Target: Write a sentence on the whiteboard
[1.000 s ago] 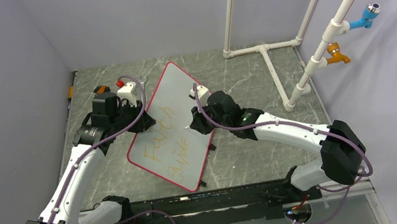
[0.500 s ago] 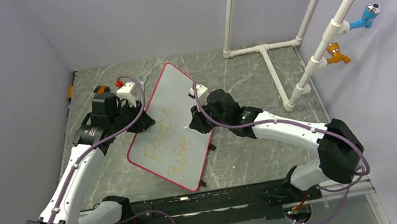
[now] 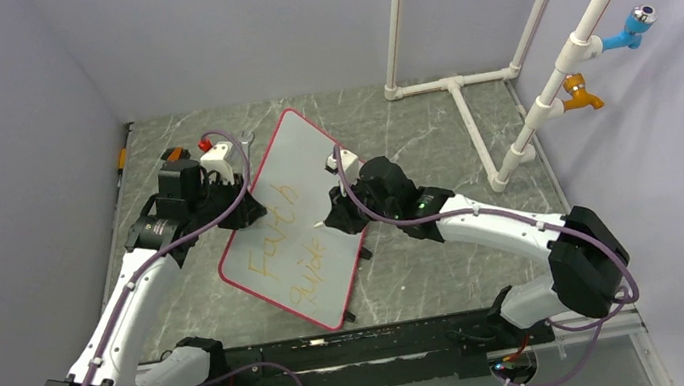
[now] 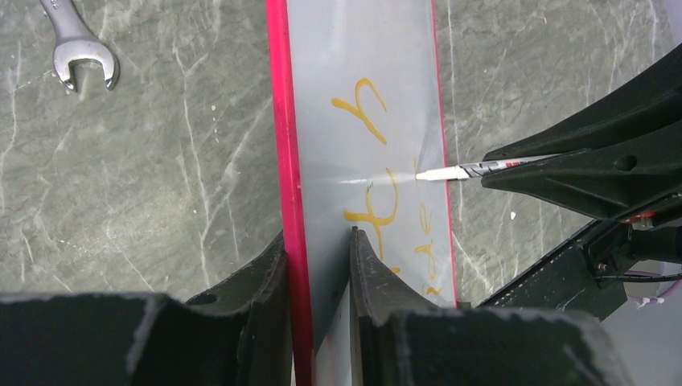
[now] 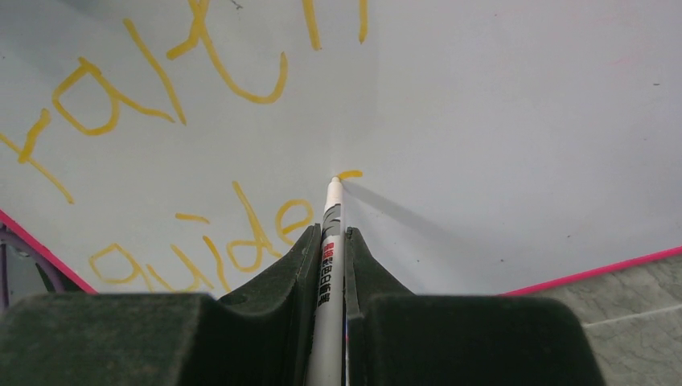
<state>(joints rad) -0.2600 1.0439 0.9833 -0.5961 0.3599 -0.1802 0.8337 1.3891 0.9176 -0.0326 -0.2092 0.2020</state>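
— Red rim, glossy white face: we log the whiteboard (image 3: 298,159) held up askew above the table (image 3: 410,133), left of centre, one corner toward the far edge, one toward the near edge. Why do we have the left gripper (image 4: 318,241) on it?

— We read it as a clamp. The red rim runs between its fingers, one on the white face, the other outside the rim. The jaws are narrowed onto the panel so it should not slide under pen pressure.

— And the right gripper (image 5: 330,237)?

— Closed tight on a marker (image 5: 331,217), a slim white barrel with a printed label, seated in the slot between the fingers, tip forward. The tip touches the face just past the "e" of the second line.

— Where do we stand with the sentence (image 3: 291,251)?

— Thin yellow-orange strokes, "Faith" above "guide", plus a short dash at the tip. We judge another letter is being started; task partly done.

— Surfaces?

— Board smooth and shiny: we see the marker's shadow and a faint glare streak. Table grey-green, marble-veined. A steel open-end wrench (image 4: 80,48) lies on it, apart from the board, beyond the left rim.

— Risk?

— Pale ink on white reads weakly; a slick face may let the tip skate.
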